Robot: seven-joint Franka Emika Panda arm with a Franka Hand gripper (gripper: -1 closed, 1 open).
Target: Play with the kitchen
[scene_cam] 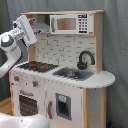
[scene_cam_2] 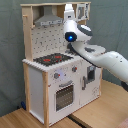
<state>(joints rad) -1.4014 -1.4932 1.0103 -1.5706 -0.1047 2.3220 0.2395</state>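
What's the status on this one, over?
Gripper raised near the hood, jaws open. The kitchen standing, oven door closed. Nothing seen on the stovetop.

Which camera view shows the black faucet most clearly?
The first exterior view: the faucet stands unobstructed above the sink, its curved neck fully visible. In the second exterior view the arm crosses in front of that side, so the faucet cannot be seen.

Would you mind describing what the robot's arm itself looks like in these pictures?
The arm has smooth, rounded white shells with darker grey joints. In the second exterior view, one dark joint carries a small glowing blue light. A white, boxy end section shows in the first exterior view.
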